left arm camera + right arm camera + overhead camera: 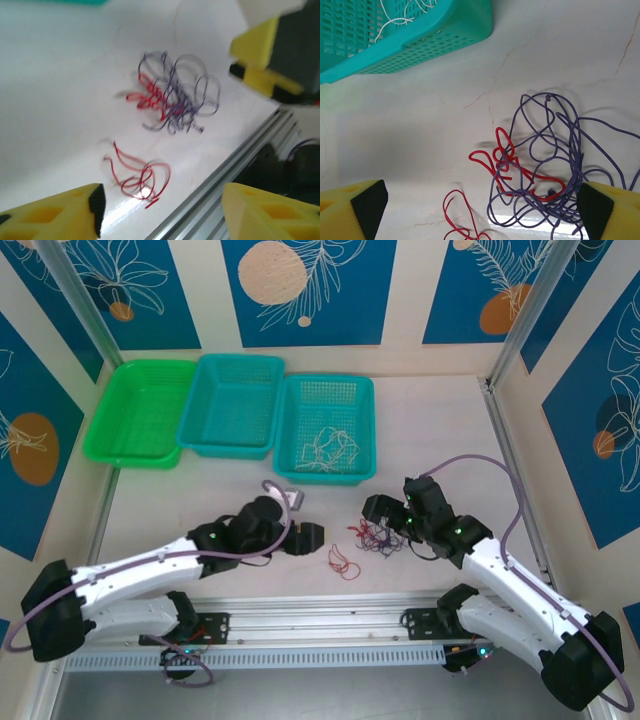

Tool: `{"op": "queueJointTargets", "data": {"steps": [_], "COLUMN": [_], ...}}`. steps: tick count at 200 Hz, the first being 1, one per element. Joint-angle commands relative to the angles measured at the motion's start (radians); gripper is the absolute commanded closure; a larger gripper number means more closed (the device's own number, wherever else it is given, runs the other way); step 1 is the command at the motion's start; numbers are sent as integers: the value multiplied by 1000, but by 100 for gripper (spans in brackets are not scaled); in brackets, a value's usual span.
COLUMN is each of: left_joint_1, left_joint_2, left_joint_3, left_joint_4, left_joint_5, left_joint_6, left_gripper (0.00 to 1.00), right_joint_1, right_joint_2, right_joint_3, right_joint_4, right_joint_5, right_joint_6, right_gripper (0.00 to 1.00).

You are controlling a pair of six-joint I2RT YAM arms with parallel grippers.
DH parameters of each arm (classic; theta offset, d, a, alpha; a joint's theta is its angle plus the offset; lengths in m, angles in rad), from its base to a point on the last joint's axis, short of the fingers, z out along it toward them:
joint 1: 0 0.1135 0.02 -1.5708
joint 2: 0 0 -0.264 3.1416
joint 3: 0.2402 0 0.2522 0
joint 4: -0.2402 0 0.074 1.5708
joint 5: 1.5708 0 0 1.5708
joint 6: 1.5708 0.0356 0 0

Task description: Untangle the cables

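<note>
- The top camera sits high, above and behind the arm bases [190, 625]. It faces down and forward over the whole table [440, 440], from the rail [320, 615] at the near edge to the baskets [228, 447] along the far edge.
- The left wrist camera rides low and close over the table's middle, looking sideways to the right. The rail crosses its lower right corner, and its picture is blurred.
- The right wrist camera hangs close above the middle, facing down and toward the far edge. It catches a corner of the right-hand basket [420, 42].
- All three views share the snarl [378, 537] and the loose red cable [343, 562].
</note>
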Motion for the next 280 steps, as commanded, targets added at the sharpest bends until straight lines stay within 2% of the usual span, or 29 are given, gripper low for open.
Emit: {"op": "queueJointTargets", "data": {"steps": [1, 14, 26, 49, 65, 72, 92, 131, 159, 177, 204, 221, 248, 280], "left_joint_1": [-55, -79, -101, -134, -138, -137, -135, -100, -35, 11, 76, 151, 315, 465], "left_joint_2": [118, 199, 263, 343, 379, 390, 393, 241, 153, 103, 10, -46, -76, -38], "left_joint_3": [-2, 2, 17, 56, 53, 52, 54, 54, 61, 68, 125, 149, 179, 346], "left_joint_4": [30, 104, 160, 175, 215, 226, 225, 153, 136, 120, 14, 4, 84, -60], "left_joint_5": [21, 50, 72, 66, 80, 86, 80, 17, 88, 126, 104, 138, 288, 243], "left_joint_6": [-122, -161, -184, -197, -210, -214, -211, -125, -83, -67, 26, 43, -6, 143], "left_gripper": [47, 54, 55, 56, 62, 69, 100, 100, 100, 100, 100, 100, 100, 100], "right_joint_1": [-5, -5, -5, -6, -6, -7, -8, 6, 42, 66, 78, 79, 81, 83], "right_joint_2": [14, 20, 19, -2, -23, -32, -49, -82, -122, -115, -80, -58, -36, -31], "right_joint_3": [4, 4, 4, 0, -16, -22, -24, -64, -126, -128, -124, -123, -104, -81], "right_joint_4": [15, 13, 4, -17, -15, -12, -14, 81, 213, 238, 248, 279, 310, 311], "right_joint_5": [-5, -11, -14, -7, 1, 2, -5, -151, -268, -264, -217, -235, -248, -231], "right_joint_6": [-12, -9, -6, -2, 7, 9, -1, -126, -187, -184, -155, -144, -133, -133], "right_gripper": [1, 2, 2, 2, 2, 2, 2, 3, 6, 6, 6, 7, 7, 7]}}
